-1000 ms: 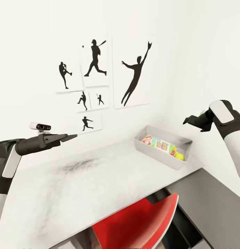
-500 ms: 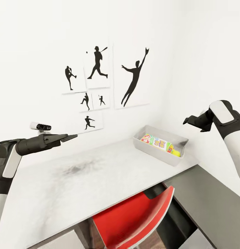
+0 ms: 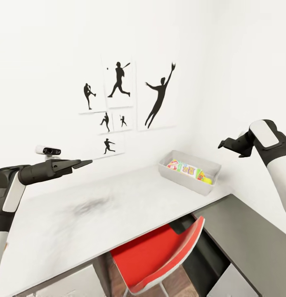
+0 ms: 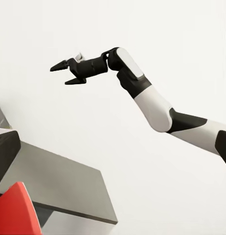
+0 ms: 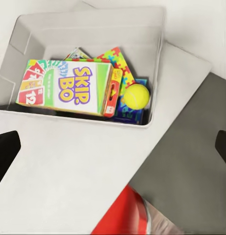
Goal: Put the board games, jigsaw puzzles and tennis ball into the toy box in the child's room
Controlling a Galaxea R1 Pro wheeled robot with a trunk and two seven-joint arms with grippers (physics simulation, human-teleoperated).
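The pale grey toy box [image 3: 180, 184] stands at the far right of the light table [image 3: 97, 214], by the wall. Inside it lie a Skip-Bo board game [image 5: 69, 88], a jigsaw puzzle [image 5: 118, 59], the tennis ball [image 5: 136, 96] and a blue box [image 5: 126, 115] underneath. My right gripper [image 3: 230, 149] hovers open, high and to the right of the toy box [image 5: 93, 34], its fingertips [image 5: 5, 152] wide apart and empty. My left gripper [image 3: 81, 163] hangs open and empty above the table's left part. The bed is out of view.
A red chair [image 3: 159, 255] is pushed under the table's front edge. The dark grey corner section [image 3: 246, 235] runs along the right wall. Black silhouette sports pictures [image 3: 118, 99] hang on the white wall behind. The right arm [image 4: 152, 103] shows raised against the wall.
The whole head view has shifted, so the camera moved: table and toy box look smaller and farther, and more of the chair shows. Both arms hold the same pose.
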